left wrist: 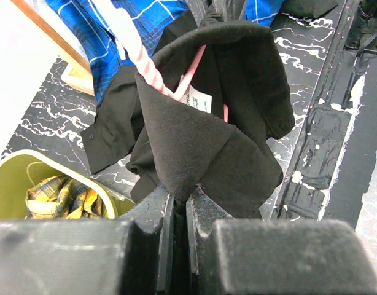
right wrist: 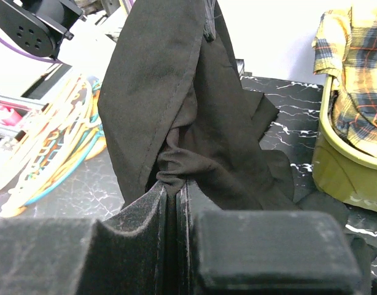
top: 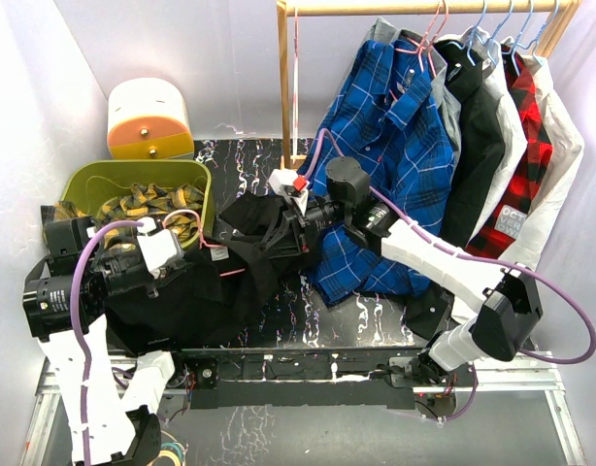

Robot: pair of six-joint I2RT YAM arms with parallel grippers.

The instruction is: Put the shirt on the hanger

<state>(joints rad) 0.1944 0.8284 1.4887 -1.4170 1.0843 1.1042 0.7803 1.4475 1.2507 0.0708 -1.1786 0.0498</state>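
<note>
The black shirt (top: 196, 301) hangs bunched between my two grippers above the dark marbled table. My left gripper (top: 194, 264) is shut on a fold of the shirt (left wrist: 194, 141); the cloth rises like a tent from the jaws. The pink wire hanger (left wrist: 148, 67) sits inside the shirt beside a white neck label (left wrist: 198, 98), mostly hidden by cloth. A short pink piece of it shows in the top view (top: 232, 273). My right gripper (top: 284, 233) is shut on another gathered fold of the shirt (right wrist: 194, 110), which drapes up and over it.
A green bin (top: 94, 175) with a yellow plaid shirt (top: 148, 204) stands at back left, also seen in the right wrist view (right wrist: 342, 166). A wooden rack post (top: 284, 87) and hanging shirts, the blue plaid one (top: 385, 146) nearest, stand behind. Loose coloured hangers (right wrist: 47, 141) lie beside the table.
</note>
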